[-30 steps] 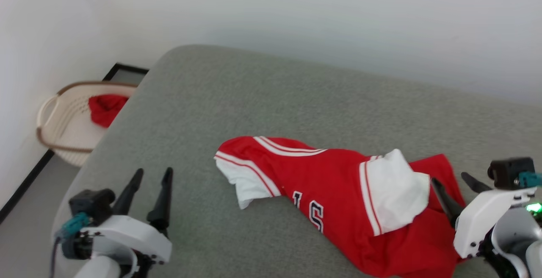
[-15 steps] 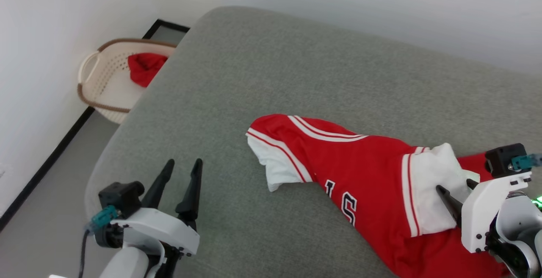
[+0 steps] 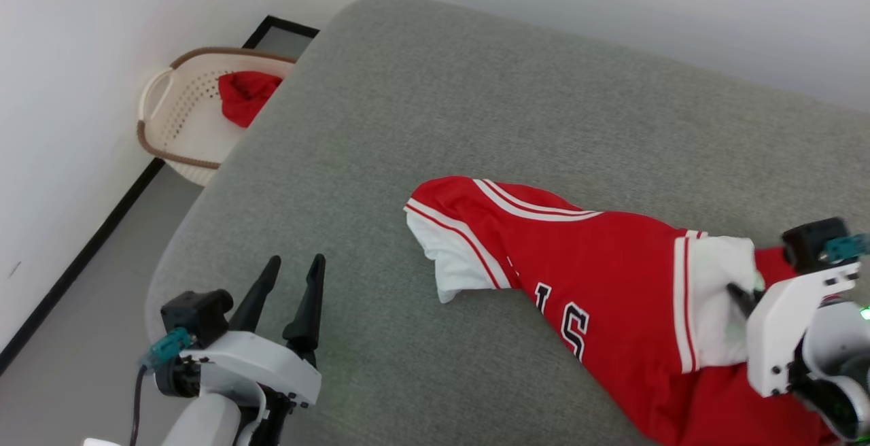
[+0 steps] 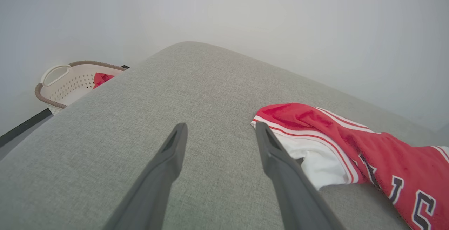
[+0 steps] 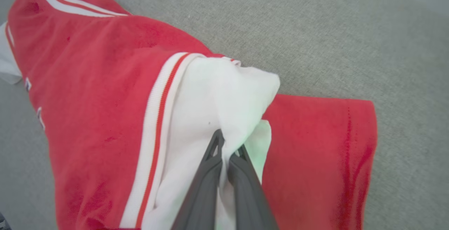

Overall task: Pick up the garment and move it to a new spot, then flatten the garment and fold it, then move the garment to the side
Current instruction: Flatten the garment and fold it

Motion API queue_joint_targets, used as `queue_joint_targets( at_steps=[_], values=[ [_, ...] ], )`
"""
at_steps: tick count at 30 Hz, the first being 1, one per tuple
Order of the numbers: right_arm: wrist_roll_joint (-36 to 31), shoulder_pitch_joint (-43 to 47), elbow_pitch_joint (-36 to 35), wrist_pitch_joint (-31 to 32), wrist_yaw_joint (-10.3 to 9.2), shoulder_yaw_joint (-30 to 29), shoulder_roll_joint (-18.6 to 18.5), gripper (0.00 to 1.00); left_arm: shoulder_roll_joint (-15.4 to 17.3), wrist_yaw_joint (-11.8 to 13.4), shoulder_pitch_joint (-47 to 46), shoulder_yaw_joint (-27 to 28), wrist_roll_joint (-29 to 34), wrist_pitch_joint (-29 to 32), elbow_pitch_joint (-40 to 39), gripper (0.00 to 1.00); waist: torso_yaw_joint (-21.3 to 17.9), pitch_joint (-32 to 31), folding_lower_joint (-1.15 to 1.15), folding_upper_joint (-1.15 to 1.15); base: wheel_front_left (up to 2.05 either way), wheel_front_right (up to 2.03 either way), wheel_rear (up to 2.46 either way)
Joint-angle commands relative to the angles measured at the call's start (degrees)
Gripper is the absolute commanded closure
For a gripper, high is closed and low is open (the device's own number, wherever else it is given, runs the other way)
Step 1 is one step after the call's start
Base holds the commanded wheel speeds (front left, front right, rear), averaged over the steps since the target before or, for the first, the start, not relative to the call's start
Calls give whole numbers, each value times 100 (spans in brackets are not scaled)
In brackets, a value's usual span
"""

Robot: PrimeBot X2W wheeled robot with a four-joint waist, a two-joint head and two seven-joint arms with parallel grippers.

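Note:
The garment [image 3: 612, 276], a red jersey with white sleeves, striped trim and dark letters, lies crumpled on the grey bed [image 3: 442, 106], toward the right. My right gripper [image 5: 228, 144] is shut on a fold of its white sleeve [image 5: 224, 96]; in the head view this right gripper [image 3: 744, 293] sits at the garment's right end. Near the bed's front left corner my left gripper [image 3: 292, 272] hangs open and holds nothing. In the left wrist view the left gripper [image 4: 219, 132] points past the garment [image 4: 350, 146], whose near sleeve lies just right of the fingers.
A cream perforated basket [image 3: 177, 113] with a small red cloth bundle [image 3: 246, 92] stands on the floor beyond the bed's left edge, against the white wall. A dark skirting line [image 3: 81, 255] runs along the floor on the left.
My right gripper has moved onto the white sleeve and shut on it. The head camera has shifted, so the whole scene has slid across the picture. The left gripper stays open.

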Motion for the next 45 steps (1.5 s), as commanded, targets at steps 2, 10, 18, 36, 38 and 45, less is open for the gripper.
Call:
queue_joint_targets(
  at_steps=[2,10,18,36,38,45],
  values=[
    [18,-94,-78,-40,-2,-76,-58,100,-6,-31,11,43,51,1,17,0,-71,-41,0,0,0,0,0],
    [13,-198,-375,-168,-2,-570,-276,100,27,-64,41,136,119,1,70,0,-340,-141,0,0,0,0,0],
    [-114,-42,-454,-240,-2,-1112,-550,100,62,-71,8,134,108,1,132,0,-564,-193,0,0,0,0,0],
    [-162,184,652,-781,-3,-1791,-786,60,145,-74,-231,-135,-34,1,277,0,-745,-67,0,0,0,0,0],
    [-52,103,890,-880,-3,-1781,-740,0,176,-74,-237,-152,-52,1,298,0,-770,-73,0,0,0,0,0],
    [60,-37,1295,-892,-3,-1707,-672,0,299,-74,-173,-189,-106,1,360,0,-945,-225,0,0,0,0,0]
  ],
)
